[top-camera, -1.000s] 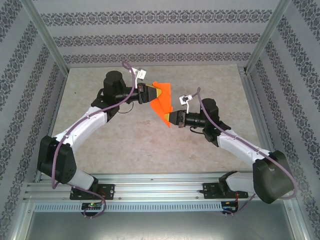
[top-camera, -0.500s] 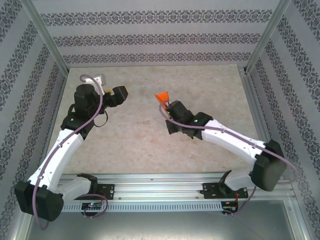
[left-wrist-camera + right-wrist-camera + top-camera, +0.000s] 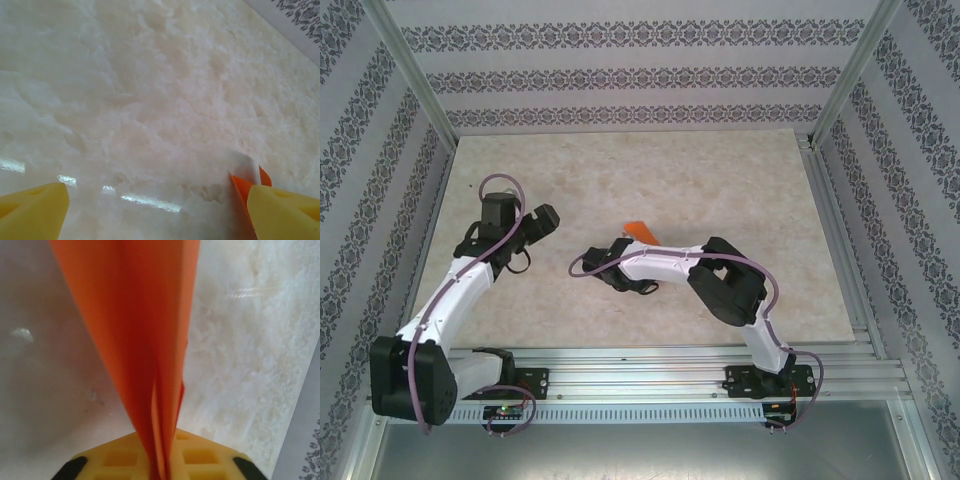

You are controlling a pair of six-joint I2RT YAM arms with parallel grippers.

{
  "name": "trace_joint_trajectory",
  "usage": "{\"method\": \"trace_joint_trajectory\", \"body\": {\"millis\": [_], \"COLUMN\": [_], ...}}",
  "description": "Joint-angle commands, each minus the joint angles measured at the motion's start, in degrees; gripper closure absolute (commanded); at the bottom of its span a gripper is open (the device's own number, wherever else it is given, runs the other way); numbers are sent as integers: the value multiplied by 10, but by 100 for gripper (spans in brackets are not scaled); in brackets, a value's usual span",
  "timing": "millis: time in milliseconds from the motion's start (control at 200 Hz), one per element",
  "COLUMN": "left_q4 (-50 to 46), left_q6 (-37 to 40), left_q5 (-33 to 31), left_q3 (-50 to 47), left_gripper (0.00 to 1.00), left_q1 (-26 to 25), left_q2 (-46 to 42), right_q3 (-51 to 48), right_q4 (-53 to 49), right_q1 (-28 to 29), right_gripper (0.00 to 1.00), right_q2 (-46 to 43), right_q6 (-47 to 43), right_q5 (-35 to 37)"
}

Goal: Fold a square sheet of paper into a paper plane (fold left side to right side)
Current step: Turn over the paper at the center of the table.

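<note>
- L gripper (image 3: 546, 216) hangs over the left half of the table (image 3: 720, 180), pointing towards the middle.
- Its jaws stand wide apart. On the L wrist cam we get the two yellow fingertips (image 3: 34, 209) in the bottom corners, w/ pale marbled tabletop between them and a bit of the orange paper by the right one. Holding nothing.
- R arm (image 3: 670, 262) is bent across from its base, white forearm lying leftward over the table's centre.
- The orange paper (image 3: 640, 231) peeks out just beyond that forearm, approx mid-table, well apart from the L gripper.
- From above we catch a small orange corner of it; the rest is hidden by the arm.
- R wrist cam, close up: R gripper (image 3: 160, 465) has the paper between its yellow pads (image 3: 205, 447). No gap to see either side of the sheet, so it's clamped on it, we'd say.
- The paper is folded. Several layers are pressed together at the pads, narrow there and fanning wider away from the gripper, edge-on to the lens.
- Whether its far end touches the table, we can't tell.
- Behind it there's more marbled tabletop, plus a strip of the patterned wall (image 3: 307, 460) at the bottom-right corner.
</note>
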Motion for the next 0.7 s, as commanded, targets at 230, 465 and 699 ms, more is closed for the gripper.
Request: {"method": "trace_joint_trajectory", "body": {"millis": [230, 465, 699], "left_q4": [130, 233, 264], "left_q6": [-19, -53, -78], "left_q5": [185, 241, 238], "left_q3": [-23, 0, 77], "left_gripper": [14, 15, 23], "left_q1": [-14, -120, -186], "left_q2": [131, 225, 326], "right_q3": [-86, -182, -333], "right_q4": [127, 199, 404], "right_q1": [23, -61, -242], "right_gripper": [42, 30, 24], "right_q2": [-178, -407, -555], "right_q6": [-62, -85, -74], "right_q5": [-168, -263, -479]}}
